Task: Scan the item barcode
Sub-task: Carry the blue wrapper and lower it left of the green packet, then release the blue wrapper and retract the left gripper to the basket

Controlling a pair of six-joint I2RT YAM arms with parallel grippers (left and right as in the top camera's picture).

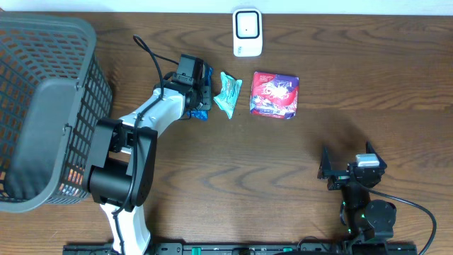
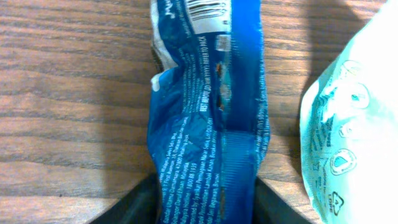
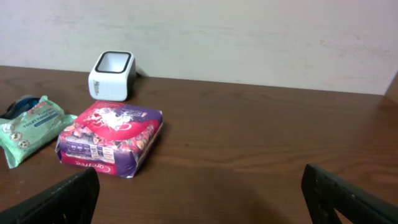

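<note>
So the blue packet point(image 2: 205, 112) is lying on the wooden table point(image 1: 283, 163), left of center and toward the far edge, with its back seam facing up and a bit of barcode point(image 2: 208, 14) showing at its far end. The left gripper point(image 2: 205, 199) has its jaws opening around the near end of it, letting it go, and the wrapper lies unsqueezed between them. Just beside it on the right is a teal packet point(image 1: 228, 93), then a purple pack point(image 1: 274, 93), with the white scanner point(image 1: 248, 32) behind those two. A big grey basket point(image 1: 92, 78) sits at the far left. The right gripper point(image 3: 205, 199) is well apart, jaws spread wide, nothing in them.
</note>
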